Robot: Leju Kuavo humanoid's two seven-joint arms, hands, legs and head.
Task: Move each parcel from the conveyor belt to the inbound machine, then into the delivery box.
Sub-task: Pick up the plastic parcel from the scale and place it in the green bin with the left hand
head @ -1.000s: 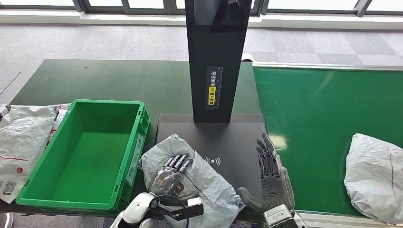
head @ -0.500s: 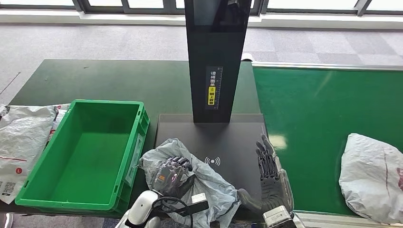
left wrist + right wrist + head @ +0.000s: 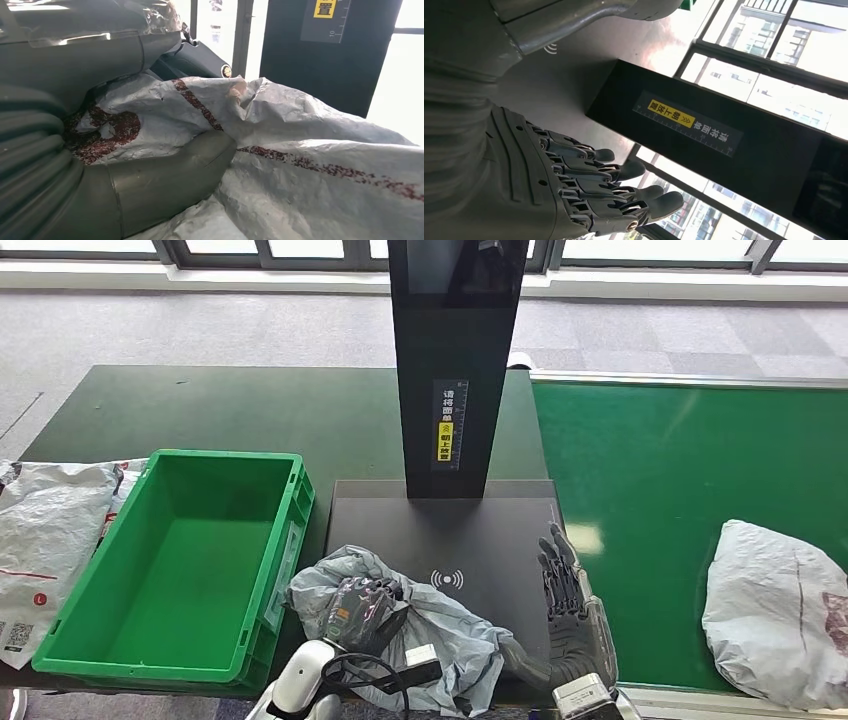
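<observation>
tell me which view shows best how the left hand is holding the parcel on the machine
The left wrist view: the left hand is seen close up, its thumb pressed into the crumpled grey parcel. The head view shows the hand curled on top of the parcel on the inbound machine, with less detail. The right wrist view shows the right hand instead.

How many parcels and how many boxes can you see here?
Grey parcels: 3: the parcel on the machine, gripped by the left hand; the parcel on the belt; the parcel left of the box.
Green boxes: 1.
Total: 4.
</observation>
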